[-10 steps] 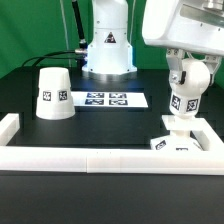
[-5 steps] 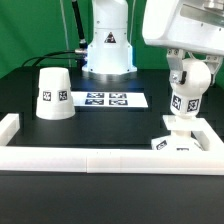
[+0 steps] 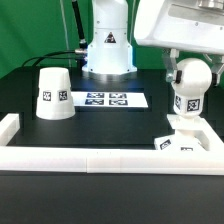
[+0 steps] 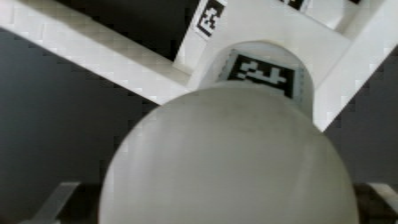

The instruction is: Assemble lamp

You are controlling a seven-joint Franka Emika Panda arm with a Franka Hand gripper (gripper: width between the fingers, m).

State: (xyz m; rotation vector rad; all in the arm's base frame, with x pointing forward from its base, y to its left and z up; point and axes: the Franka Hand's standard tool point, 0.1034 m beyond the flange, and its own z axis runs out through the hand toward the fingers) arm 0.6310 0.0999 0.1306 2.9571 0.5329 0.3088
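We see a black table [image 3: 110, 128] fenced along its near edge by a white border rail [image 3: 90, 160]. At the exterior view's left stands the shade [image 3: 52, 93], a tapered white cup, mouth down and alone, well apart from the arm. We judge it is parked there because it goes on last.

In the middle the marker board [image 3: 105, 100] lies flat, and behind it rises the arm's white pedestal [image 3: 107, 45].

At the exterior view's right the gripper [image 3: 189, 70] reaches down from above over the bulb [image 3: 190, 88]. The ball of the bulb sits between the fingers and its tagged neck points straight down. The jaws appear closed on the ball, parted only as wide as the ball itself. The wrist view agrees: the bulb [image 4: 222, 150] fills the space between the two grey fingertips [image 4: 61, 200]. Gripping the ball keeps the part upright and leaves the neck free to enter its socket.

Directly beneath is the base [image 3: 180, 142], a small stand with a flat top above a wider foot, tucked into the corner of the rails, which likely brace it against sliding. The neck meets the top of the base or hovers just over it; we cannot tell whether it is seated. We judge the step in hand is joining bulb to base.
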